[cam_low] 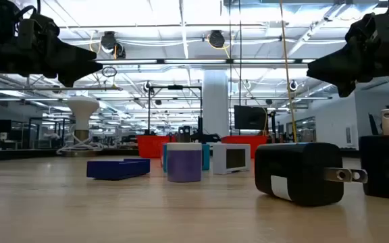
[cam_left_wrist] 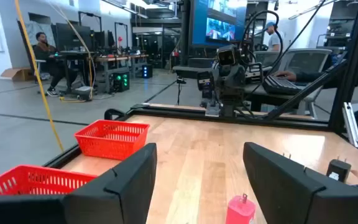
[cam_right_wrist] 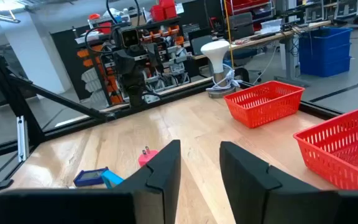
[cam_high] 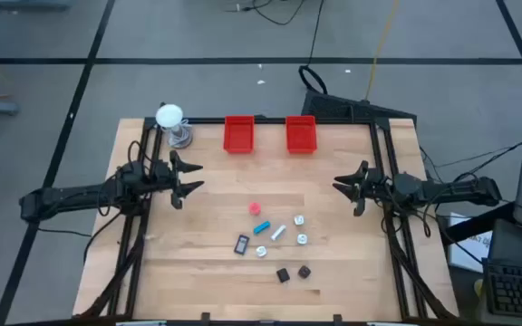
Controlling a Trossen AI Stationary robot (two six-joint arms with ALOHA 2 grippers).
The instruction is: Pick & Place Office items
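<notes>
The office items lie loose in the middle of the table: a pink piece (cam_high: 255,209), a cyan piece (cam_high: 262,226), a pale blue piece (cam_high: 278,232), three white round pieces (cam_high: 298,220), a dark flat rectangle (cam_high: 242,244) and two black cubes (cam_high: 283,274) nearest the near edge. My left gripper (cam_high: 196,177) hovers open at the table's left side, pointing right. The pink piece (cam_left_wrist: 241,208) shows ahead of it, between its fingers. My right gripper (cam_high: 338,186) hovers open at the right side, pointing left toward the pink piece (cam_right_wrist: 146,157) and the cyan piece (cam_right_wrist: 110,179).
Two red bins (cam_high: 238,134) (cam_high: 300,134) stand side by side at the far edge. A white funnel-shaped piece on a metal base (cam_high: 170,118) is at the far left corner. A black frame (cam_high: 383,163) runs along the table's edges. People sit at desks (cam_left_wrist: 42,46) beyond the table.
</notes>
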